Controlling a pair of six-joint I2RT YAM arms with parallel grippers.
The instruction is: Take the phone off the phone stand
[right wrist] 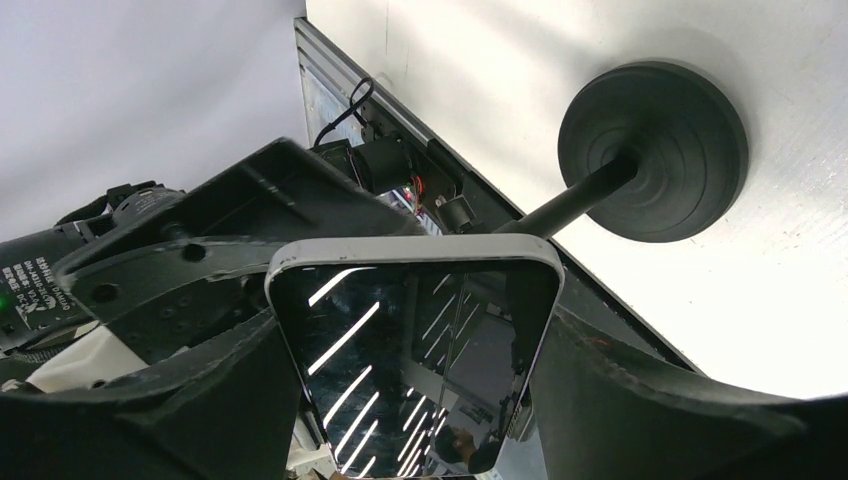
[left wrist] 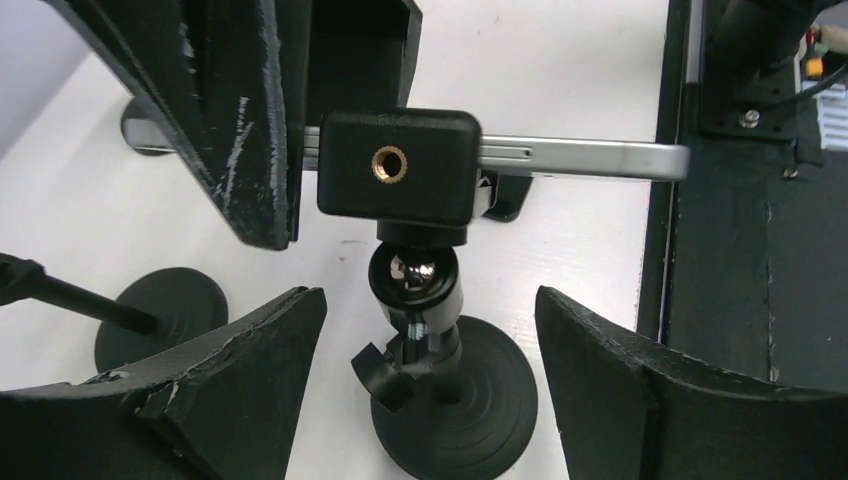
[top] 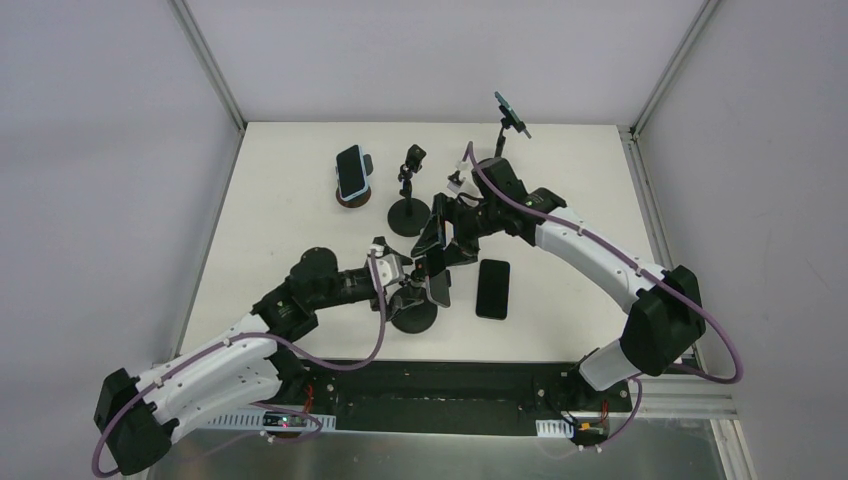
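A silver-edged phone (right wrist: 420, 400) sits crosswise in the clamp of a black phone stand (left wrist: 415, 270) near the middle of the bench's near edge, its dark screen catching streaks of overhead light. The right gripper (right wrist: 415, 330) reaches in from the bench's right side, its jaws pressed against the phone's two long edges at the end that points towards the far edge. The phone's other end juts free past the clamp towards the near edge. The left gripper (left wrist: 428, 300) comes in low from the near left corner, jaws apart and flanking the stand's ball joint and neck without touching them, above its round base. A second black phone (top: 492, 288) lies flat on the white bench (top: 300, 230) just to the right of the stand. Further back, an empty stand (top: 409, 195) occupies the middle, another phone on a round holder (top: 350, 172) stands towards the far left corner, and a tall stand (top: 505, 125) carrying a blue-edged phone rises close to the far edge.
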